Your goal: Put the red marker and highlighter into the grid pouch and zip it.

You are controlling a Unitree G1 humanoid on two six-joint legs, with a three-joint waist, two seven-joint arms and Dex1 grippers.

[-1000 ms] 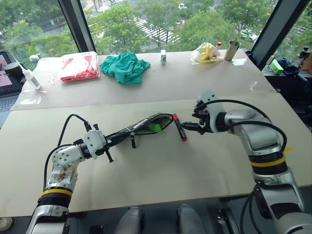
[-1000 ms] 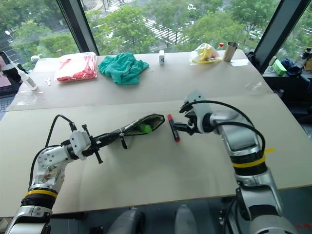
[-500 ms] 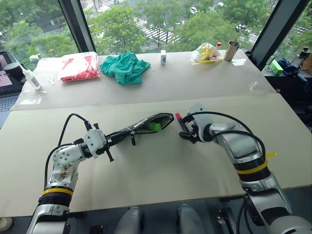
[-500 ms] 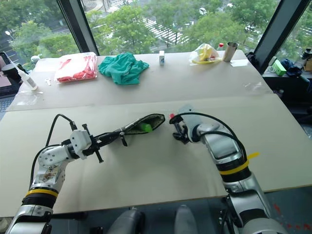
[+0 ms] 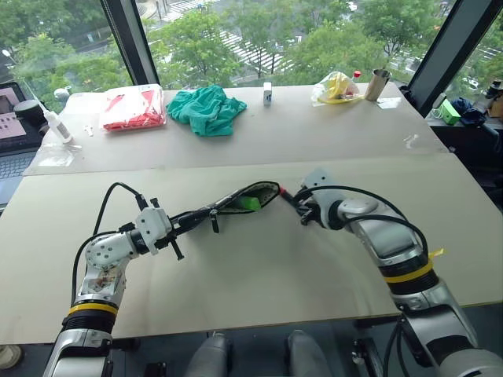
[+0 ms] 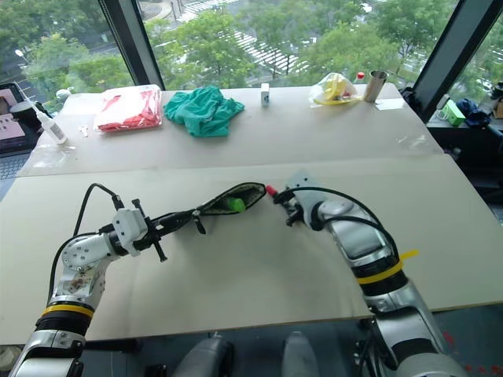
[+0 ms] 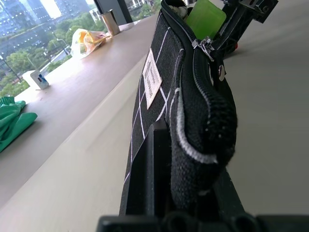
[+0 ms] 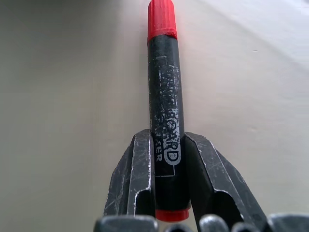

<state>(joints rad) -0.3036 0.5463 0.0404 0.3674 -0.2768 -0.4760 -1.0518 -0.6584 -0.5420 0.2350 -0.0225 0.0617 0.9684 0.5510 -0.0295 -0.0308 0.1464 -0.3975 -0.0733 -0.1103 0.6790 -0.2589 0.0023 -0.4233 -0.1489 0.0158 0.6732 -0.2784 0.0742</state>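
From the head views, the grid pouch [image 5: 240,204] sat near the middle of the table [image 5: 259,275], its mouth open, with the green highlighter [image 5: 250,204] inside. The left gripper [image 5: 182,226] pinched the pouch's end. The right gripper [image 5: 302,210] pinched the red marker [image 5: 288,194] just beside the pouch's mouth.

From the left wrist, the black fabric showed white lines, a white label and a zipper.

From the right wrist, both fingers [image 8: 140,174] squeezed the marker's dark round barrel.

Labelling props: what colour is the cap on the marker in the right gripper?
Red, on a dark barrel; the red marker shows best in the right wrist view.
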